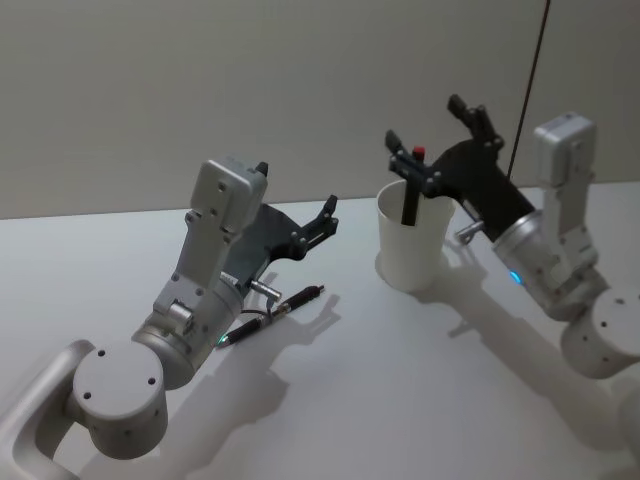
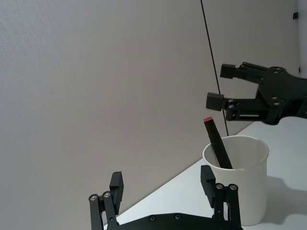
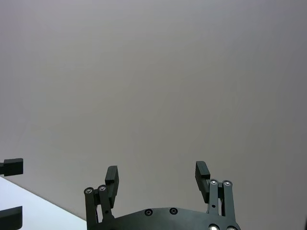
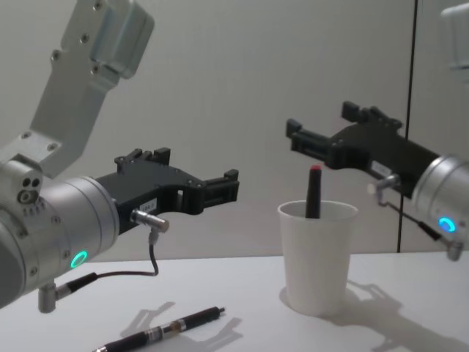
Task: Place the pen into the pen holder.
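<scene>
The black pen with a red end (image 2: 218, 146) stood inside the plain white tapered paper cup (image 2: 240, 187). Its long axis was close to vertical and leaned a little off upright. The red end pointed up and stuck out above the rolled rim, while the lower part was hidden by the cup wall. The cup stood upright on the pale grey table (image 1: 400, 380), right of the middle of my head view.

My right gripper (image 2: 223, 86) hung just above the cup, reaching over it from the right, with its fingers spread wide and nothing between them. The red end sat below the nearer finger with a clear gap (in the head view the two overlap, but the left wrist view showed them apart).

My left gripper (image 4: 190, 170) hovered above the table to the left of the cup, well apart from it. It was also spread open and holding nothing, with its fingers pointing toward the wall.

Under my left arm a second dark pen with a metal band (image 1: 270, 318) lay flat on the table. Its long axis ran diagonally, from near my left arm's base toward the cup, and it touched neither gripper.
</scene>
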